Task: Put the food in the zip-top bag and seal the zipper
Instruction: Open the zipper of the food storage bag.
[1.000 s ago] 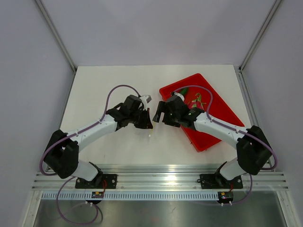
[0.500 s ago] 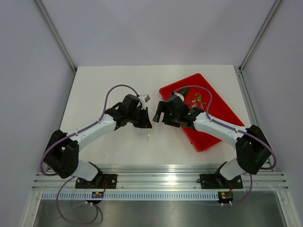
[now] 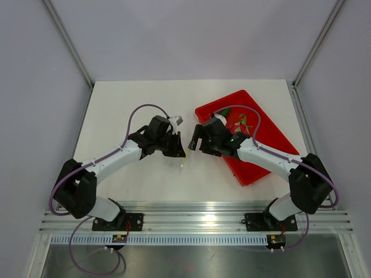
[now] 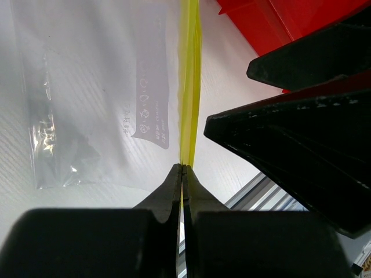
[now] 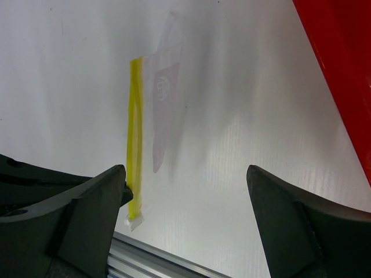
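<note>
When you inspect this station, begin with the white flat desk (image 3: 127,104), which carries every item. Note the red rectangular plastic tray (image 3: 272,133) lying at an angle on the desk's right half, with the right arm reaching across its near-left part.

Locate the clear crinkly plastic zip-top bag (image 4: 98,87) between the two arms, left of the tray and apart from it. In the left wrist view you see printed markings on its film and its shadow on the desk. You cannot tell whether the bag's lower edge touches the desk.

Check the left end effector (image 4: 182,168): its fingers are pressed together on the near end of the thin yellow-green zipper strip (image 4: 189,75), which runs straight away from the grip.

Check the right end effector (image 5: 184,191): its fingers stand wide apart and grip nothing. It faces the bag from the tray side, with the strip just beside its left finger in the right wrist view.

Find the small dark green elongated vegetable (image 3: 225,111) in the tray's far-left corner, outside the bag, partly hidden by the right wrist. A pink fruit with green leaf tips (image 3: 243,123) lies near it in the tray.
</note>
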Tool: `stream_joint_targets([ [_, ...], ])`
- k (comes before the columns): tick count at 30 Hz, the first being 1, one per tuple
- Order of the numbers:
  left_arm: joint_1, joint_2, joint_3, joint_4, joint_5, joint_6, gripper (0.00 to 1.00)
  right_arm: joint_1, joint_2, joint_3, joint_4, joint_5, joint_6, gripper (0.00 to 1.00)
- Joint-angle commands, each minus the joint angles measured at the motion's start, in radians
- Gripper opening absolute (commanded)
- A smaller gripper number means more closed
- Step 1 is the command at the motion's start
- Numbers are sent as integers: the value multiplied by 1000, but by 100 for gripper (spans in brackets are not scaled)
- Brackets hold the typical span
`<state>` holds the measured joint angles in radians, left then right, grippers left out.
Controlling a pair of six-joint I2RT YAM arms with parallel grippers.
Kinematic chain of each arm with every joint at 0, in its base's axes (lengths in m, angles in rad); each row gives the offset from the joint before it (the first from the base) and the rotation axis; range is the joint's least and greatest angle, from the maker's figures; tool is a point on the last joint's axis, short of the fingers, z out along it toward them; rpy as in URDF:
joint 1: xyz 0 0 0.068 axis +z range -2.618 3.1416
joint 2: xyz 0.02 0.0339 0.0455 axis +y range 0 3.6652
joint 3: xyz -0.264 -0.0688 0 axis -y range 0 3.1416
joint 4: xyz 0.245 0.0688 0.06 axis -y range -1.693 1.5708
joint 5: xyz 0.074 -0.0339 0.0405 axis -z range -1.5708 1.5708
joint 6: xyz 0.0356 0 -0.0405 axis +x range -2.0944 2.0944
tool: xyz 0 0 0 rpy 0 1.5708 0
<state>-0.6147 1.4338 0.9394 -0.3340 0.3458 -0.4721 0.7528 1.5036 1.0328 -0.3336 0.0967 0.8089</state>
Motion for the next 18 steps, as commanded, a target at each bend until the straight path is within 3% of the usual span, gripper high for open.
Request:
stream_joint_targets([
  [1, 6, -41, -10, 50, 38, 1, 0, 8, 17, 1, 33, 26, 10, 93],
  [13, 7, -52, -14, 53, 47, 3, 0, 10, 49, 9, 42, 28, 10, 93],
  [18, 7, -59, -20, 55, 58, 6, 0, 6, 79, 35, 48, 31, 0, 88],
])
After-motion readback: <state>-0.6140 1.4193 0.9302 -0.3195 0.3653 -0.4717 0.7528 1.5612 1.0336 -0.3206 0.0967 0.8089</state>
